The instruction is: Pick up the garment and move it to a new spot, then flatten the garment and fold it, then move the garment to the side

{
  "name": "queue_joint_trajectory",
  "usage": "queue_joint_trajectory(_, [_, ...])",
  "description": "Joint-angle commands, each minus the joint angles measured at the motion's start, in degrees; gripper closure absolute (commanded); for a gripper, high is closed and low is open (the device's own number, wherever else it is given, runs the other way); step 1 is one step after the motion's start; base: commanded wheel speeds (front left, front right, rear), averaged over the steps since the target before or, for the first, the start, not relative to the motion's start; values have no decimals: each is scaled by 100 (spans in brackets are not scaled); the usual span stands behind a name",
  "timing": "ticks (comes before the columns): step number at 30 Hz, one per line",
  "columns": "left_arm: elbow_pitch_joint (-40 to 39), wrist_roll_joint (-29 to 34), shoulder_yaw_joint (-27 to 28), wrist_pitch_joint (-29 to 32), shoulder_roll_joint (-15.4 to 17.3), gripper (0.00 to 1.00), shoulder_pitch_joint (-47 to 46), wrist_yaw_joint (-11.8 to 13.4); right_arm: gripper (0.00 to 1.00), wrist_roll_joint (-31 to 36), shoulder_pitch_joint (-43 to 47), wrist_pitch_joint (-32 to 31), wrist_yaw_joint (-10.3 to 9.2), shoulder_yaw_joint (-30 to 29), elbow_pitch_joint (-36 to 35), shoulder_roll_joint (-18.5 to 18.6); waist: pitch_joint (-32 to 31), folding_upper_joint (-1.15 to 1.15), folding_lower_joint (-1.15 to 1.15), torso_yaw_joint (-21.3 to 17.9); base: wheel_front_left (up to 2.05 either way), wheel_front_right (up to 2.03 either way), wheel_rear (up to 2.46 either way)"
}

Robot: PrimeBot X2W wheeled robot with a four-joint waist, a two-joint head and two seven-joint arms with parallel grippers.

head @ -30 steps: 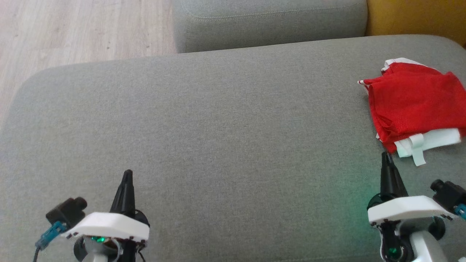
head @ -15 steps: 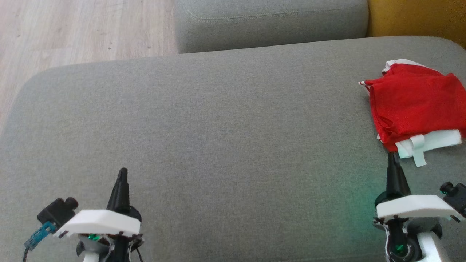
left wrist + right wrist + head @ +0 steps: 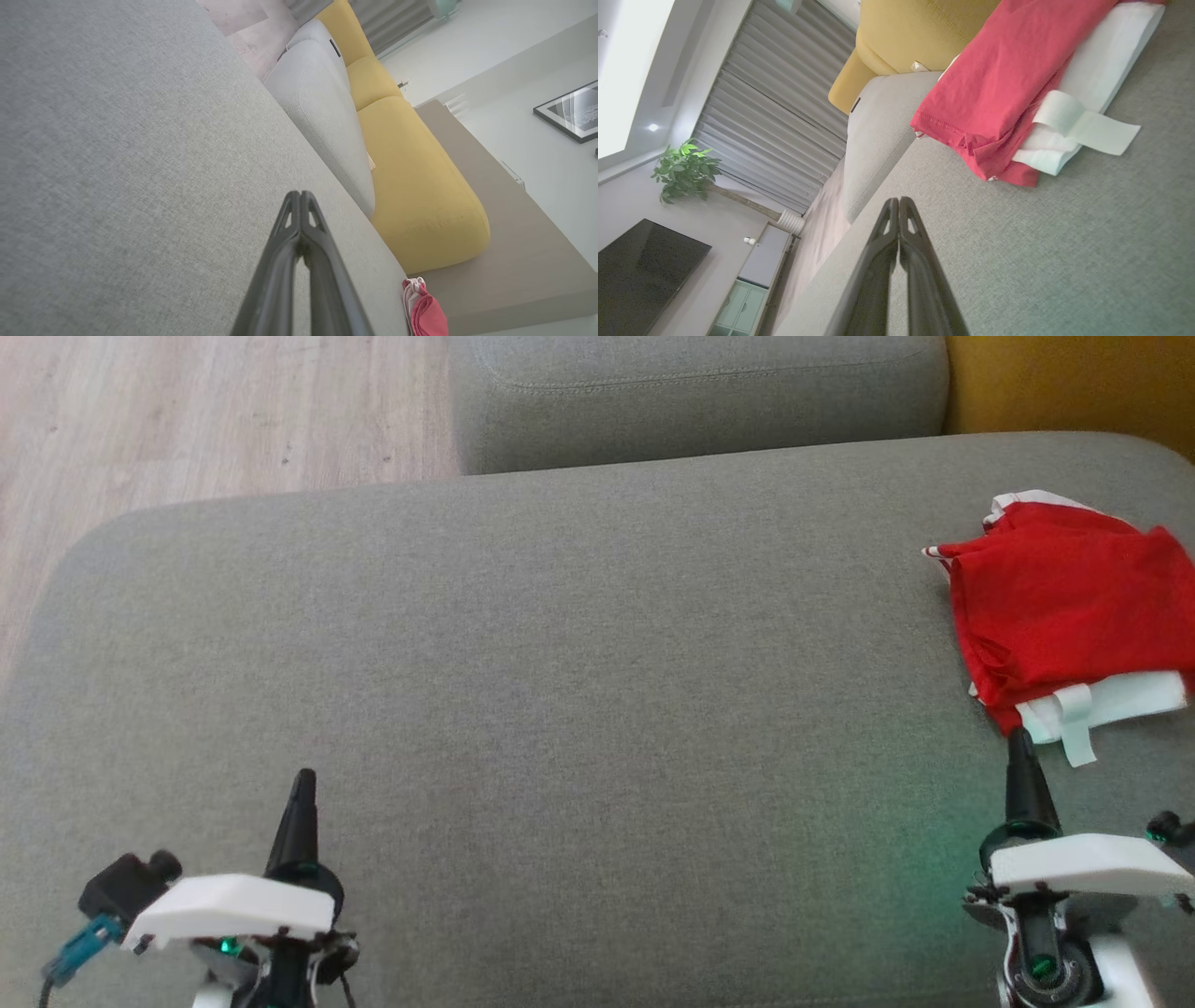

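Left gripper (image 3: 303, 777) and right gripper (image 3: 1020, 739) each have their dark fingers pressed together on nothing. They sit low in the head view, well apart, over the wide grey seat (image 3: 579, 644). That seat takes up most of the head view, with its middle and left stretches bare woven fabric. Its left end is rounded, and beyond it lies pale wooden floor (image 3: 187, 411). Past the far edge stands a second grey cushion (image 3: 691, 392), with a yellow cushion (image 3: 1064, 378) beside it on the right. The right wrist view takes in a long pleated curtain (image 3: 775, 107), a dark screen (image 3: 640, 270) and a potted plant (image 3: 684, 170). The garment (image 3: 1064, 607), red over white and folded, lies at the seat's right end, close to its far rounded corner. A loose white strip (image 3: 1074, 723) trails from its near edge. The right gripper's tip is near the garment's near-left corner; the right wrist view shows bare seat fabric between them.
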State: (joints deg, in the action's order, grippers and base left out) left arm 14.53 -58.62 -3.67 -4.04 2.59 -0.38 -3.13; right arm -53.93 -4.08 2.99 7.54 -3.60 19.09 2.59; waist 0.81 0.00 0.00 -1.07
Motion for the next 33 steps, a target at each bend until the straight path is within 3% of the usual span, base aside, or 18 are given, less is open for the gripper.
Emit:
queue_joint_trajectory(1, [-165,-142,174,41,78,100,-361,-61,100,-167,-222,-37,-3,44,-239,23,-1,0,0,2,0,0,0])
queue_joint_trajectory(33, [-99,-2040,611,584,88,100,-484,-277,100,-2279,-215,-563,-4,-150,-394,26,-37,0,0,63,0,0,0])
